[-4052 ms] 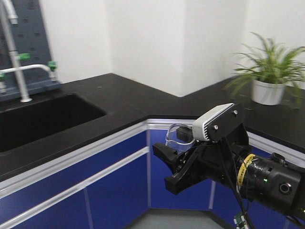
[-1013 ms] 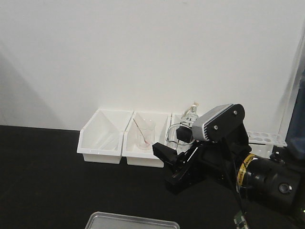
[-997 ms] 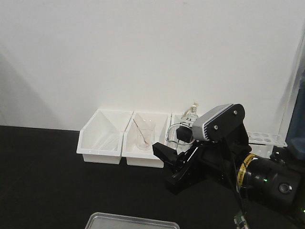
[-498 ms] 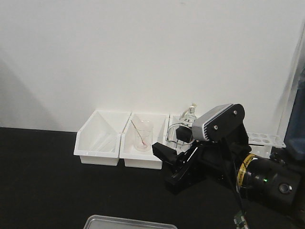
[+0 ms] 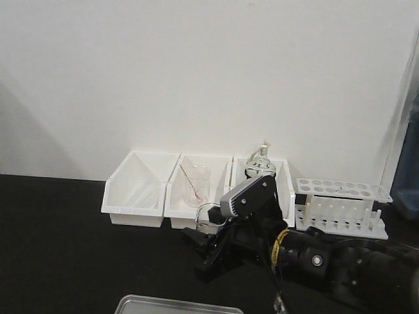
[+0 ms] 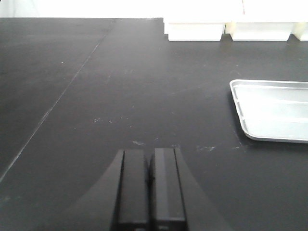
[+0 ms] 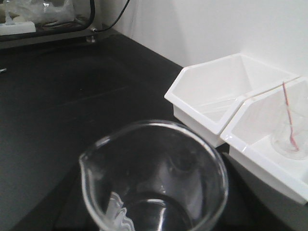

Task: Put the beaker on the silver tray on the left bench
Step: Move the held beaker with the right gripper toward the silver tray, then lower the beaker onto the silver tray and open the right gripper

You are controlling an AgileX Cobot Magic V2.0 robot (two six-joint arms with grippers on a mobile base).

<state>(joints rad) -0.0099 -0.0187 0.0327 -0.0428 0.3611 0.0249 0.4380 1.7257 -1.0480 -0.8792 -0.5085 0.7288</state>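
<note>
Matte black left bench [image 5: 52, 229] under silver tray [image 6: 269, 115], white bins [image 5: 131, 216], test-tube rack [image 5: 337, 210]

Bin [image 5: 131, 214] x3, beaker [image 7: 159, 192] x2, tray [image 6: 274, 113] x1, rack [image 5: 337, 208] x1.

Beaker [image 5: 208, 219] lower, further left

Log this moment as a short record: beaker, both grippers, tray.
Beaker: small clear glass beaker, upright, looks empty, held over the matte black bench
Holder: right gripper, closed on the beaker
Other arm: left gripper, shut, holding nothing
Tray: shallow silver metal tray, empty; beaker not yet on it
Background: white plastic bins along the wall
</note>
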